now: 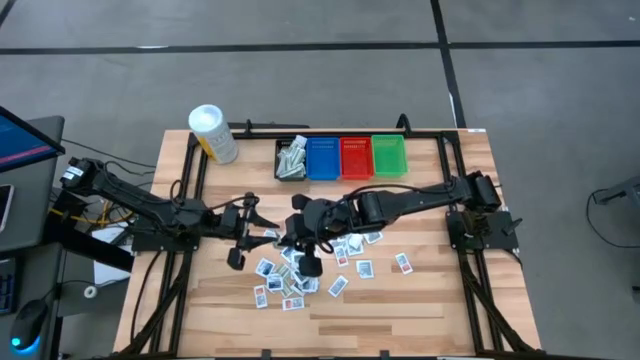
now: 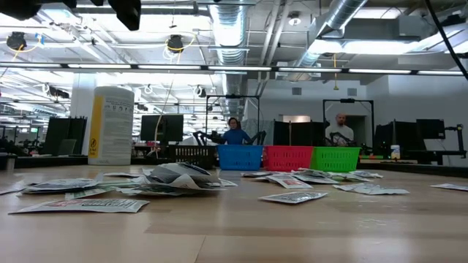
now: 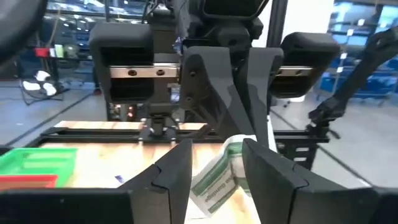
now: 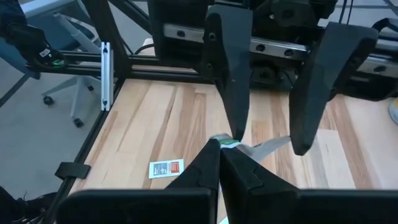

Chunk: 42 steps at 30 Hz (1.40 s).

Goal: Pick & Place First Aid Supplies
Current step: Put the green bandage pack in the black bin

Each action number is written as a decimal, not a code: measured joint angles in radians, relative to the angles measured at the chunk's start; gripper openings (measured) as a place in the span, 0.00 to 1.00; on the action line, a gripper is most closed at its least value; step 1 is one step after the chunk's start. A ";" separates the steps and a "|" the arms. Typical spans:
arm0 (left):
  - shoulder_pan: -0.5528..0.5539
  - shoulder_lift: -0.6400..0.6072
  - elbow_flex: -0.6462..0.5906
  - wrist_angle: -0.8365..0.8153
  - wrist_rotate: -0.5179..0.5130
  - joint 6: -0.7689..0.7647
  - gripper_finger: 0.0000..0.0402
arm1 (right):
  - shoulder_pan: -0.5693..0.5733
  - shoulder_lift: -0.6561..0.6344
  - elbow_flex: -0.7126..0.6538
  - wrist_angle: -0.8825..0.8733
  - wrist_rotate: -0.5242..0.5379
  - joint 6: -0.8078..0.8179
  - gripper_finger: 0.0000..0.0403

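The two arms meet above the middle of the bench (image 1: 420, 300), passing a green-marked packet (image 3: 219, 182) between them. The right gripper (image 4: 220, 148) has its jaws pinched shut on the packet's edge; the left gripper (image 3: 216, 163) stands with jaws apart, the packet between them. I'd say the left should back straight off, so nothing drags. Other packets (image 1: 300, 275) lie scattered below.
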 joint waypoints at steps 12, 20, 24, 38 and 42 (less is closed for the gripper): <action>0.000 0.001 0.000 -0.124 -0.005 0.016 0.35 | 0.013 0.000 0.000 -0.009 -0.002 0.010 0.00; 0.000 0.000 0.000 -0.117 0.051 -0.090 0.35 | 0.017 0.000 0.000 -0.017 -0.002 0.015 0.00; 0.000 0.000 0.000 -0.115 0.185 -0.139 0.35 | 0.017 0.000 0.000 -0.017 -0.002 0.013 0.00; 0.000 0.001 0.000 -0.011 0.203 -0.192 0.33 | 0.018 0.000 0.000 -0.001 -0.001 0.010 0.00; 0.000 0.001 0.000 0.034 0.114 -0.191 0.33 | 0.018 0.000 0.000 0.004 -0.001 0.009 0.00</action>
